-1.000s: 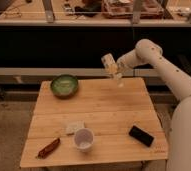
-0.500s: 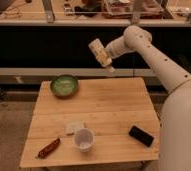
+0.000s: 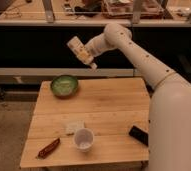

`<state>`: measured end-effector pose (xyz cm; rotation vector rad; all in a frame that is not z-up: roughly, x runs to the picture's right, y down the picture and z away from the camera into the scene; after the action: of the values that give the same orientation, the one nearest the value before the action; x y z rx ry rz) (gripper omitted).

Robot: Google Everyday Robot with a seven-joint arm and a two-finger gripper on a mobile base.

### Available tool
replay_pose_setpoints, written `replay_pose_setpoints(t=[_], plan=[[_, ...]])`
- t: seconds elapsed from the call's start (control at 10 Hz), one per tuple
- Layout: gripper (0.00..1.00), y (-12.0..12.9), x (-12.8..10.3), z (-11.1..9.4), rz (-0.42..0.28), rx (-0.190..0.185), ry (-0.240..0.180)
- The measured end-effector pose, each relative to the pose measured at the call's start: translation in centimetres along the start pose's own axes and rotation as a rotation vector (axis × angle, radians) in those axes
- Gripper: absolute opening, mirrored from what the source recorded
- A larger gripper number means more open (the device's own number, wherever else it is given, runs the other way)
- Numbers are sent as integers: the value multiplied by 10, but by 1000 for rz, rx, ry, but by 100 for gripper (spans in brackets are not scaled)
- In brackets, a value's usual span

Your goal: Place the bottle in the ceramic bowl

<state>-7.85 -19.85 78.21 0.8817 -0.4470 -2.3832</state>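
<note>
My gripper (image 3: 87,53) is in the air above the far edge of the wooden table (image 3: 114,107), shut on the bottle (image 3: 81,51). My hand is slim and white with a pale yellowish patch, and it hangs tilted with one end up-left. The ceramic bowl (image 3: 64,85) is round, green and shallow with a darker rim. It sits on the far left corner of the table, below and a little left of the bottle, and holds nothing I can see.
A white cup (image 3: 83,139) stands near the front edge. A pale flat packet (image 3: 74,126) lies just behind it. A reddish-brown packet (image 3: 48,148) lies at the front left, a black flat object (image 3: 138,135) at the front right. A dark shelf runs behind the table.
My arm has carried the bottle steadily left, from above the table's far middle to a spot near the bowl. The things on the table have not moved.
</note>
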Motion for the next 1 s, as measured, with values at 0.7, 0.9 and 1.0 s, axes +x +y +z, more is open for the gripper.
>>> replay_pose_setpoints(t=[0.7, 0.9, 1.0], plan=[[0, -25, 3, 114, -4, 128, -135], [0, -30, 4, 126, 4, 150, -141], [0, -29, 3, 125, 5, 147, -142]])
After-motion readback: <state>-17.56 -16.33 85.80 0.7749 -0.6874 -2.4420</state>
